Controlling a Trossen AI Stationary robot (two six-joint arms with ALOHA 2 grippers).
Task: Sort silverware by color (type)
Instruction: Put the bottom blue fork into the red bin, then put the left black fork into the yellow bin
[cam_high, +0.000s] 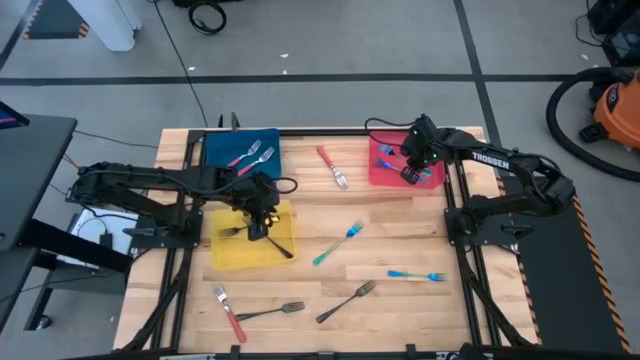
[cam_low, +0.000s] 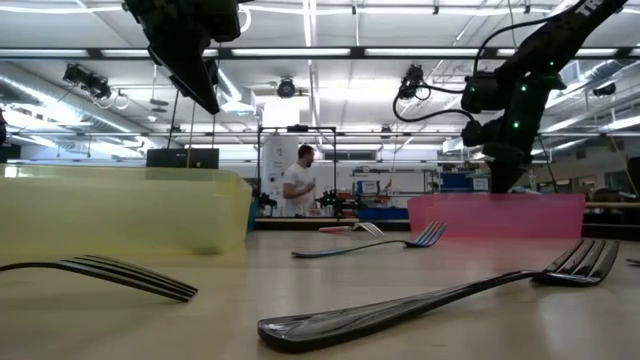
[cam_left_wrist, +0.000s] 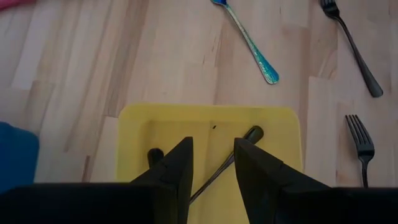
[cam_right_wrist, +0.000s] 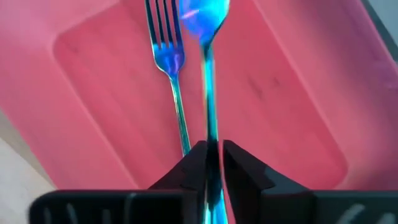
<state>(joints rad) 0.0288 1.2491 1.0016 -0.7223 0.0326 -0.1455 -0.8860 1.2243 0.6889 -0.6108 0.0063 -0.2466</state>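
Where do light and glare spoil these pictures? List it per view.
Low view: ceiling lights backlight both arms into silhouettes and streak the nearest dark fork. Right wrist view: glare brightens the head of the blue utensil held in the right gripper. High view: even light, faint shadows.

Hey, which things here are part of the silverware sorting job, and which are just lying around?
Part of the job:
- loose red fork, loose blue fork, loose dark fork
- blue tray, yellow tray, red tray
- blue piece held by the right gripper
- left gripper, open over the yellow tray

Just lying about:
- orange vacuum
- floor cable
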